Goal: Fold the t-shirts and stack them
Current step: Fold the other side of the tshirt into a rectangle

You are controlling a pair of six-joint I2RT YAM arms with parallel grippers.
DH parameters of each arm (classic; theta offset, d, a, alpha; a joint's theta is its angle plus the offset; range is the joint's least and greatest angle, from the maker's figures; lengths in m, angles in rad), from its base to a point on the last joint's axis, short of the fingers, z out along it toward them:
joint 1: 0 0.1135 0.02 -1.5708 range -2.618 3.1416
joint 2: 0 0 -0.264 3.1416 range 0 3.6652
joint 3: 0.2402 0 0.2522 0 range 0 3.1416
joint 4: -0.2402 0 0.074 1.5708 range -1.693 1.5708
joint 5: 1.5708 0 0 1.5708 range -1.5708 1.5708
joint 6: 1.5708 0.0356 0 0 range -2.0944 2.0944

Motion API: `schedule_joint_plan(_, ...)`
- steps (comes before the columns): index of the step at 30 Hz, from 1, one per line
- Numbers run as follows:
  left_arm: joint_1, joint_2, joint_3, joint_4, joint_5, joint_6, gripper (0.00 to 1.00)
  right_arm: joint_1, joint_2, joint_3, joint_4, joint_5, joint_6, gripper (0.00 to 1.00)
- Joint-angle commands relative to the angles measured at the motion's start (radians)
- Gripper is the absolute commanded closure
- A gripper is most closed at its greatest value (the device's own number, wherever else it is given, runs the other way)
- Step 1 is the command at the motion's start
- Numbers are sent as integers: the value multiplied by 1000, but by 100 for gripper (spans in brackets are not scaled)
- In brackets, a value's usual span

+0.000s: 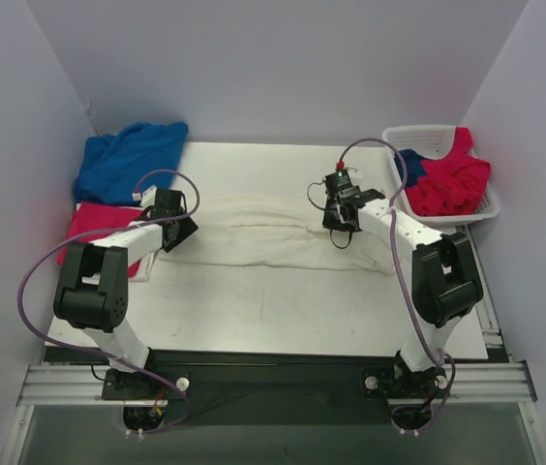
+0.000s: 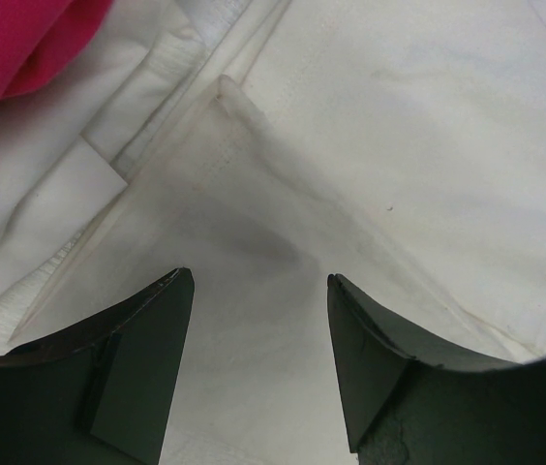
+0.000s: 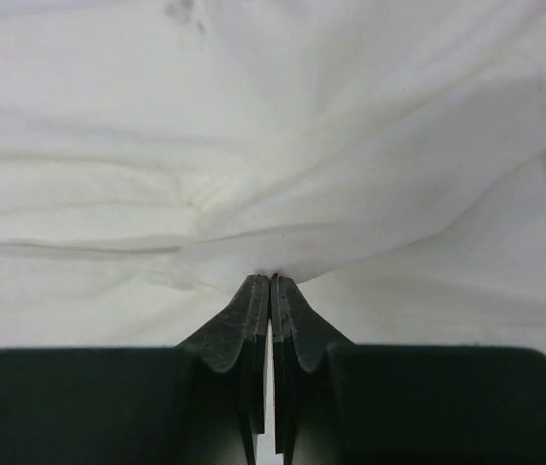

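Observation:
A large cream-white t-shirt (image 1: 254, 235) lies in a long band across the middle of the table. My right gripper (image 1: 343, 223) is at its right end. In the right wrist view the jaws (image 3: 270, 281) are shut, and a bunched fold of the cream-white t-shirt (image 3: 283, 145) is pinched at their tips. My left gripper (image 1: 174, 235) hovers over the shirt's left end. It is open (image 2: 258, 281), with only flat cream-white t-shirt cloth (image 2: 399, 145) showing between its fingers. A crimson-pink t-shirt (image 1: 94, 225) lies by the left edge, and its corner (image 2: 21, 39) shows in the left wrist view.
A royal blue t-shirt (image 1: 128, 160) is crumpled at the back left, above the pink one. A white lattice basket (image 1: 418, 133) at the back right holds another crimson-pink shirt (image 1: 452, 179) and a bit of blue cloth (image 1: 411, 160). Walls close in on three sides.

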Motion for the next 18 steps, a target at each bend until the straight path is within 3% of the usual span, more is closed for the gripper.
schedule_joint_plan(1,3,5,25,-3,-5,-3,32,3,44,132,-8,20,-52,100)
schedule_joint_plan(12,5,33,36,-14,-19,7,32,-14,360,419,0,-175,-184,98)
schedule_joint_plan(15,8,41,41,-10,-17,7,32,-17,376,436,6,-192,-206,69)
schedule_joint_plan(18,8,50,48,-11,-16,7,32,-25,341,410,7,-168,-210,57)
